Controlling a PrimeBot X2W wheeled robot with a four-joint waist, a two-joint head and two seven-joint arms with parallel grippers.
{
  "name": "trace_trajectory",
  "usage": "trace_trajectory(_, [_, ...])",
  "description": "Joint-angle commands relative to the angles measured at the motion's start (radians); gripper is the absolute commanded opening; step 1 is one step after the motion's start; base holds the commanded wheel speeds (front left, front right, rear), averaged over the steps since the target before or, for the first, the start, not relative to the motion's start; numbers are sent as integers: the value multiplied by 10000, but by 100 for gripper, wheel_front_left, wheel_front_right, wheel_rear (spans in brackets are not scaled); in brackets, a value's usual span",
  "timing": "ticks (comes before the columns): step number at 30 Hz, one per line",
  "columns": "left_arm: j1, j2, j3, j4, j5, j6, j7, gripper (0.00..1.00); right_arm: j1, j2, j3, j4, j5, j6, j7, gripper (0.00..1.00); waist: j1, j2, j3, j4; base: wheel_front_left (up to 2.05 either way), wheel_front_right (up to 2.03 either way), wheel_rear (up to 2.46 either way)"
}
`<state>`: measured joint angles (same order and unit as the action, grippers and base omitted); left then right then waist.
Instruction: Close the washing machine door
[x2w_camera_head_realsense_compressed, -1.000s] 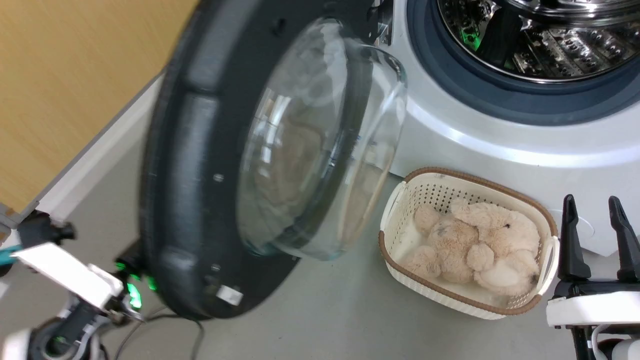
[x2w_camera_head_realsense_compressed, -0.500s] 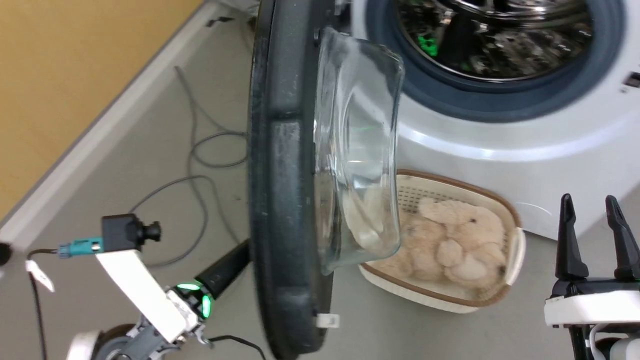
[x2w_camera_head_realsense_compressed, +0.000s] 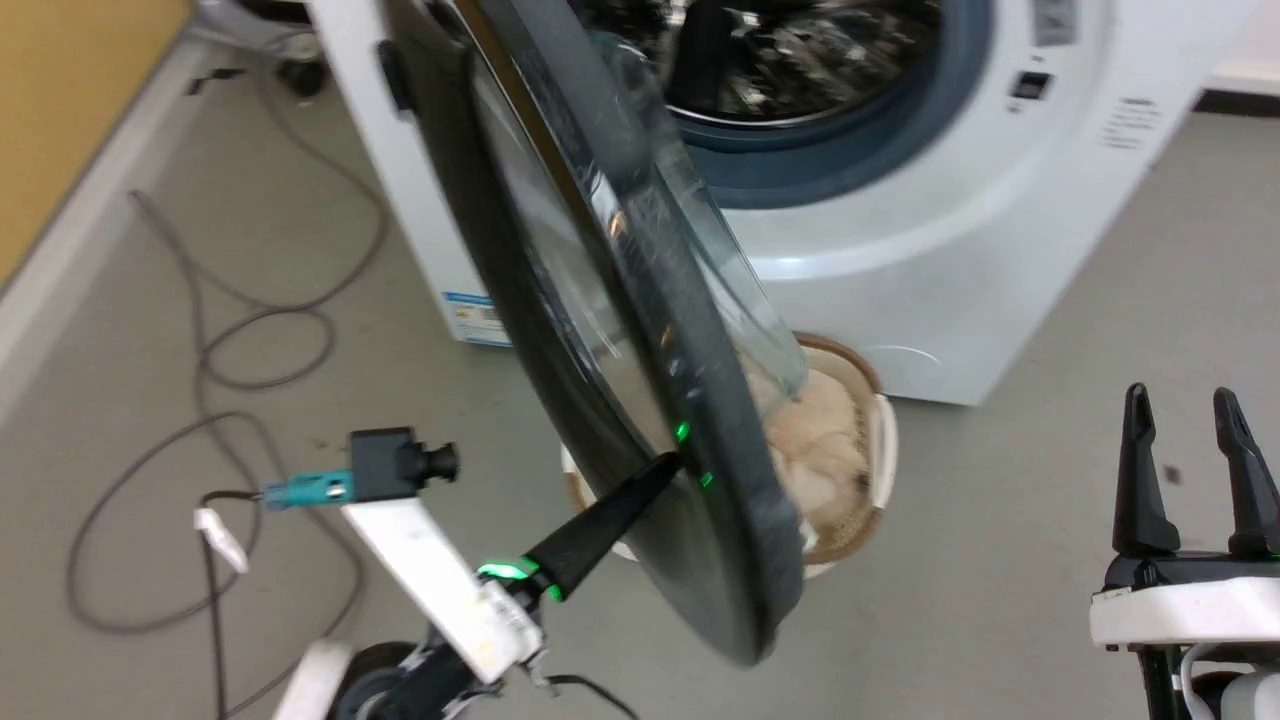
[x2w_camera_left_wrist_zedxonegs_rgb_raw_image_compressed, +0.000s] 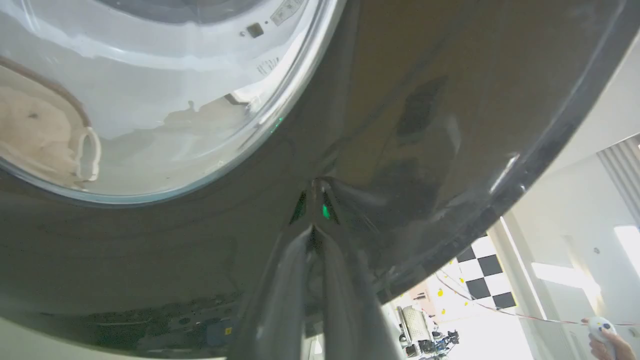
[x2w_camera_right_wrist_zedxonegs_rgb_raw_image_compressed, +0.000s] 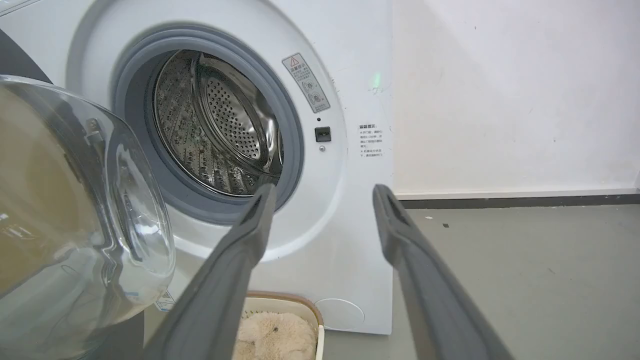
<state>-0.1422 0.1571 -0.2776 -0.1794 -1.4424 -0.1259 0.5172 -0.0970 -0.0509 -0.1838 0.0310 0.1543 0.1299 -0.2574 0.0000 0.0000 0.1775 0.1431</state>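
Note:
The washing machine door (x2w_camera_head_realsense_compressed: 650, 300), a black-rimmed disc with a clear glass bowl (x2w_camera_right_wrist_zedxonegs_rgb_raw_image_compressed: 75, 210), stands half open in front of the washing machine (x2w_camera_head_realsense_compressed: 900, 260). The round port shows the steel drum (x2w_camera_right_wrist_zedxonegs_rgb_raw_image_compressed: 220, 130) and grey gasket (x2w_camera_head_realsense_compressed: 880, 140). My left gripper (x2w_camera_head_realsense_compressed: 668, 464) is shut, its joined tips touching the door's glossy outer face (x2w_camera_left_wrist_zedxonegs_rgb_raw_image_compressed: 400, 100) near the lower rim. In the left wrist view the left gripper (x2w_camera_left_wrist_zedxonegs_rgb_raw_image_compressed: 314, 229) meets its own reflection there. My right gripper (x2w_camera_head_realsense_compressed: 1190, 400) hangs open at the lower right, apart from the door, and the right gripper (x2w_camera_right_wrist_zedxonegs_rgb_raw_image_compressed: 322, 192) points at the machine's front.
A cream basket (x2w_camera_head_realsense_compressed: 870, 470) with a plush toy (x2w_camera_head_realsense_compressed: 820, 440) sits on the floor under the port, partly behind the door. Grey cables (x2w_camera_head_realsense_compressed: 250, 340) loop on the floor at left by a yellow wall (x2w_camera_head_realsense_compressed: 60, 100). A person's hand (x2w_camera_left_wrist_zedxonegs_rgb_raw_image_compressed: 607, 340) holds a white controller far off.
The door has swung from wide open toward the machine, my left gripper following with its tips on the outer face. The head camera has turned right. The right gripper has moved sideways.

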Motion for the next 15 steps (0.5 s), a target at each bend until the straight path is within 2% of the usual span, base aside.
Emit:
trace_trajectory(1, [-390,-143,-355,327,-25,-48,-295,0,-225,7,17,21,85,8,-44,100,0,0,136,-586,0,0,0])
trace_trajectory(15, [-2228,-432,-1614,2602,-225,-48,-2109,0,-636,7,64,95,260,8,-44,100,0,0,673,-1808,0,0,0])
